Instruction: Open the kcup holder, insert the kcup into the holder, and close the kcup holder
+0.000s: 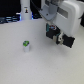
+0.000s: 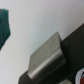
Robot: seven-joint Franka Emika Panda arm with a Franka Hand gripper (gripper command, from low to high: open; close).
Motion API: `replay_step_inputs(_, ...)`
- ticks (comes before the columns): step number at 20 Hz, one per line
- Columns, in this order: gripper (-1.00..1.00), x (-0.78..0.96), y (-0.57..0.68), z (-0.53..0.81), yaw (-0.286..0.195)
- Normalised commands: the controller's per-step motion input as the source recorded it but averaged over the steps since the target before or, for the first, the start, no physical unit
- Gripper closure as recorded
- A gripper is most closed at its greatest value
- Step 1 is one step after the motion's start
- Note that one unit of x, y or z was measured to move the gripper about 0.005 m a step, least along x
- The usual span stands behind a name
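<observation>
**Now for a small, light pod**

Leftmost on the white table stands the kcup, upright, green top up. I judge it light, thin-walled, easily tipped or crushed; I would take it across its sides, below the rim, gently. Well to the kcup's right and above hangs my gripper; whether its jaws are apart I cannot tell. The kcup holder I cannot make out in either view.

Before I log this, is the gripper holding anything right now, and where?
Nothing held: the small white green-topped kcup stands alone on the table, apart from the gripper.
</observation>
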Motion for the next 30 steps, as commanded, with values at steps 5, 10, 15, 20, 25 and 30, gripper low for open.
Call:
replay_step_inputs(5,-1.00,-0.33,-0.42,0.05,-0.257)
replay_step_inputs(10,-1.00,-0.31,-0.44,0.01,-0.250)
replay_step_inputs(15,-1.00,-0.32,-0.46,0.00,-0.243)
replay_step_inputs(20,-1.00,-0.34,-0.46,-0.01,-0.229)
replay_step_inputs(25,-1.00,-0.39,-0.45,-0.12,-0.231)
replay_step_inputs(30,-1.00,-0.38,-0.47,-0.29,-0.228)
